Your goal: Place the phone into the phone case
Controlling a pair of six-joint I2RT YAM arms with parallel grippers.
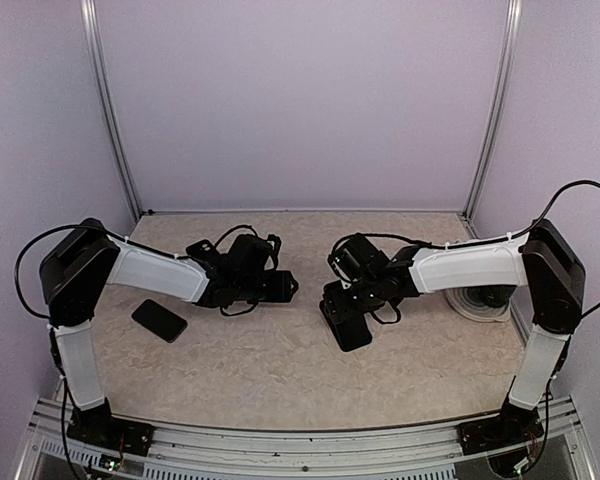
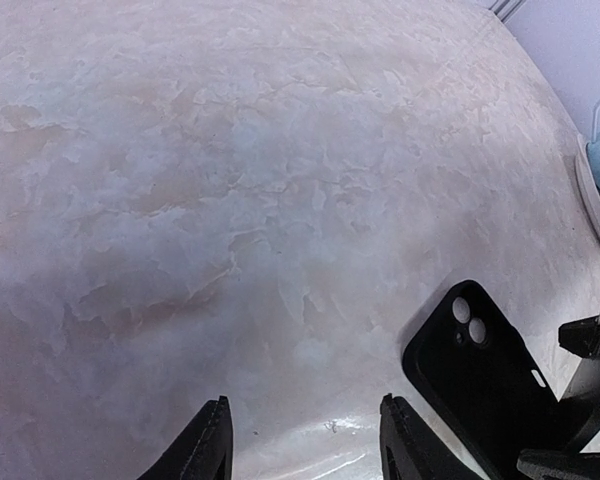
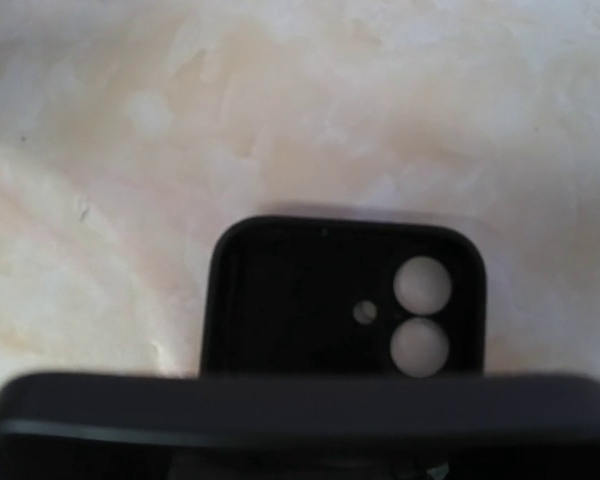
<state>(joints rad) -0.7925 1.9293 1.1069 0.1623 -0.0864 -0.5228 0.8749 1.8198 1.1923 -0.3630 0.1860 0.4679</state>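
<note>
Lying flat on the table (image 1: 280, 370) at about 9 o'clock, just nearer than the left forearm, the black phone (image 1: 160, 320) has its long axis running from 10 to 4 o'clock. Its dark face gives no sign of which end is the top. A little right of the table's middle sits the black phone case (image 1: 346, 325), its long axis running roughly from 11 to 5 o'clock and its hollow side turned up towards the right wrist camera. The two round camera cut-outs are at the end away from the right gripper (image 1: 345, 298), which has the other end. In the left wrist view its dark fingers stand on either side of the case's width, spread wide and closed against it, while the right wrist view shows the blurred near rim, the cut-outs beyond it and no fingertips. The left gripper (image 2: 305, 445), at about 9 o'clock from the case and apart from it, stands roughly half open with only bare marbled table between its fingers (image 2: 208, 445). At 3 o'clock, by the wall, a white round object (image 1: 480, 302) rests under the right arm.
</note>
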